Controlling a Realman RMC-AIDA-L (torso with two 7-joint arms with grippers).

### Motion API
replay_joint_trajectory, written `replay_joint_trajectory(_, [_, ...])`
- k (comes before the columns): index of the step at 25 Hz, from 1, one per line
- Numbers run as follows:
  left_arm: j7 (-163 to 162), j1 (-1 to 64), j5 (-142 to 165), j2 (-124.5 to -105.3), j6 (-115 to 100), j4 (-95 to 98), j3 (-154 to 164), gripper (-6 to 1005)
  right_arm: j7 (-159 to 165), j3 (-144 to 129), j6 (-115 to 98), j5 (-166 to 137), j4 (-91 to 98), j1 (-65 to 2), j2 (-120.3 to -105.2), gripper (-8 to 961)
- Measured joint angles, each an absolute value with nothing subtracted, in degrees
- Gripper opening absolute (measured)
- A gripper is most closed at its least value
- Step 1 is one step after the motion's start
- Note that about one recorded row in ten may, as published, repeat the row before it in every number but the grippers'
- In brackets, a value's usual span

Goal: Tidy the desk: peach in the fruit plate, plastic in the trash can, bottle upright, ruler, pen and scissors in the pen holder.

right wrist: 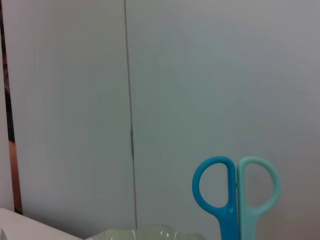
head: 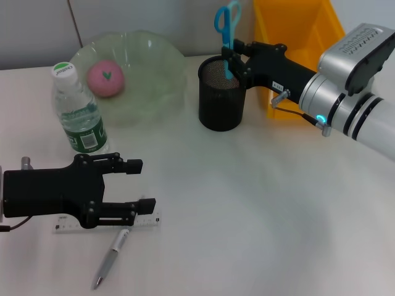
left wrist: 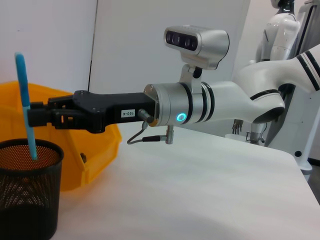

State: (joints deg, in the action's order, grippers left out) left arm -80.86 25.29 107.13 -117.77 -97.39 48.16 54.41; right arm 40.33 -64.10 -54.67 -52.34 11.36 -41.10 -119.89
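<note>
Right gripper point(head: 231, 60) clamped on blue-handled scissors point(head: 226, 24), blades down in black mesh pen holder point(head: 220, 95) near surface's far edge; left gripper point(head: 141, 185) open over clear ruler point(head: 148, 221), metal pen point(head: 111, 256) beside.

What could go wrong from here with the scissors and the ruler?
The right gripper holds the scissors upright, blades in the pen holder; a release might leave them leaning, and their tall handles could tip the holder. The left gripper is open over the ruler, which lies flat; its fingers may slide off or knock the pen beside it.
</note>
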Motion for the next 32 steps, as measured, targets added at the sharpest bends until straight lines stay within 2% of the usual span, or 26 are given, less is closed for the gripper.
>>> replay_joint_trajectory(20, [-80.93,24.75,106.98,-117.41,-98.19,48.26,54.40,794,40.28,-64.77,-54.26,-52.56,10.47,-40.99,-119.88,277])
replay_joint_trajectory(23, [-80.95,24.69,106.93,-117.38,-98.21,48.25,54.40,794,40.29,-64.63,-54.23,-52.34,10.60,-40.86,-119.88,498])
replay_joint_trajectory(28, [-80.95,24.64,106.93,-117.34,-98.21,48.25,54.20,794,40.99,-64.17,-55.05,-52.17,11.21,-40.36,-119.88,721])
replay_joint_trajectory(32, [-80.95,24.61,107.09,-117.33,-98.26,48.25,53.86,794,42.10,-64.14,-55.71,-51.69,11.55,-40.18,-119.84,741])
